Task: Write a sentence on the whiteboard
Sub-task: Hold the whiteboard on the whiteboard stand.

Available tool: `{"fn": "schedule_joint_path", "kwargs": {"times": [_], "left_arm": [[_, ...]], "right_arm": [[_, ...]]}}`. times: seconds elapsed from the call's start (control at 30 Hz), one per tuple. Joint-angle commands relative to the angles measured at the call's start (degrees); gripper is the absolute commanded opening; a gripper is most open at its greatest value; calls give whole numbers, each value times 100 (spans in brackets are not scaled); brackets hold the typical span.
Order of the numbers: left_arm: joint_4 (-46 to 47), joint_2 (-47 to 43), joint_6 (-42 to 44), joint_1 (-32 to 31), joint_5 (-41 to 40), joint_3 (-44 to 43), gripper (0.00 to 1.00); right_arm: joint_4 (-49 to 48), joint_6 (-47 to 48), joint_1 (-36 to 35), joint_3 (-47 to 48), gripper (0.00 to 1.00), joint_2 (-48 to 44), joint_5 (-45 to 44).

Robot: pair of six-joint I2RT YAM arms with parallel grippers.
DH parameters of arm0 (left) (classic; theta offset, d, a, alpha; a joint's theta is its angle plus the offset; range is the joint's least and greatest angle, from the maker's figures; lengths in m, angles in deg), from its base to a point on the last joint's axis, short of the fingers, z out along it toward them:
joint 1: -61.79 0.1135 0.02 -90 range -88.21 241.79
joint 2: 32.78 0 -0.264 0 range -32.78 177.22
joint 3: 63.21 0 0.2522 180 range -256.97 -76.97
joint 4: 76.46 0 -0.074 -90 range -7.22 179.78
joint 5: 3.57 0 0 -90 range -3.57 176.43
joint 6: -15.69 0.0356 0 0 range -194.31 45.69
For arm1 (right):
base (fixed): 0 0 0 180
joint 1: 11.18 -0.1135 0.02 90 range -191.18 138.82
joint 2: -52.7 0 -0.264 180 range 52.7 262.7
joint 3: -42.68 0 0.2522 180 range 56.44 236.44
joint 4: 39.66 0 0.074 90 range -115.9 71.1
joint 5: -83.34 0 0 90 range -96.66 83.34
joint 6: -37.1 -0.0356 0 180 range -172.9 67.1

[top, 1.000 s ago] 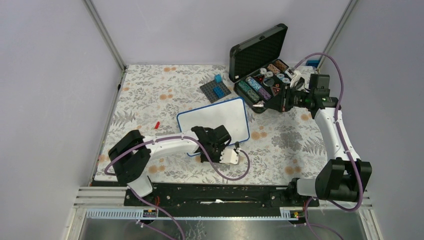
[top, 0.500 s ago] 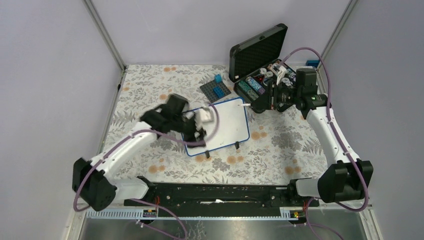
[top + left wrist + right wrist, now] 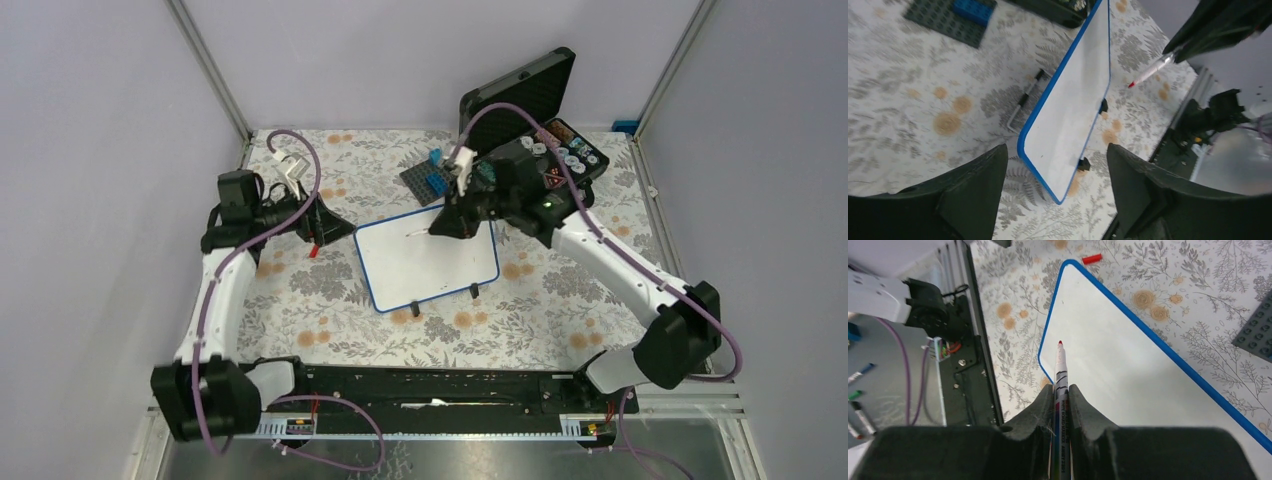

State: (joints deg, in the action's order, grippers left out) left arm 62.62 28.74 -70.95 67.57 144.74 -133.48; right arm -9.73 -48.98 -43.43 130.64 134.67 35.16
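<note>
My right claw (image 3: 1061,390) pinches a marker (image 3: 1060,362), its red tip over the whiteboard (image 3: 1128,360) ahead of it; I can't tell if it touches. My left claw (image 3: 1056,150) is spread wide and holds nothing, with the whiteboard ahead.

Top view: the right gripper (image 3: 440,224) covers the far right corner of the whiteboard (image 3: 420,265). Tip contact of the marker (image 3: 1060,365) with the board: undetermined. Contents of the case (image 3: 520,100): too small to identify.
</note>
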Motion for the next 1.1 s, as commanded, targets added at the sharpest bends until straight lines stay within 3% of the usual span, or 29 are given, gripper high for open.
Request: {"fn": "schedule_joint_path", "kwargs": {"times": [0.0,0.1,0.27,0.43,0.7,0.87,1.07], "left_arm": [[-297,755,70,94,964,-275,68],[-600,1214,433,134,969,-462,61],[-674,1594,885,224,1150,-382,59],[-835,1905,1205,248,1663,-431,49],[-740,2014,1208,248,1860,-316,40],[-640,2240,1123,243,2005,-342,27],[-642,2238,1154,240,1971,-356,25]], "right_arm": [[-305,676,-626,280,0,275,-973],[-154,921,-960,504,0,505,-1127],[-128,992,-1249,846,0,781,-1294],[-36,1060,-1477,1151,0,1022,-1600],[338,1185,-1739,1684,0,1418,-1927],[277,1195,-1852,1636,0,1526,-2038],[259,1111,-1907,1704,0,1558,-2023]]}}
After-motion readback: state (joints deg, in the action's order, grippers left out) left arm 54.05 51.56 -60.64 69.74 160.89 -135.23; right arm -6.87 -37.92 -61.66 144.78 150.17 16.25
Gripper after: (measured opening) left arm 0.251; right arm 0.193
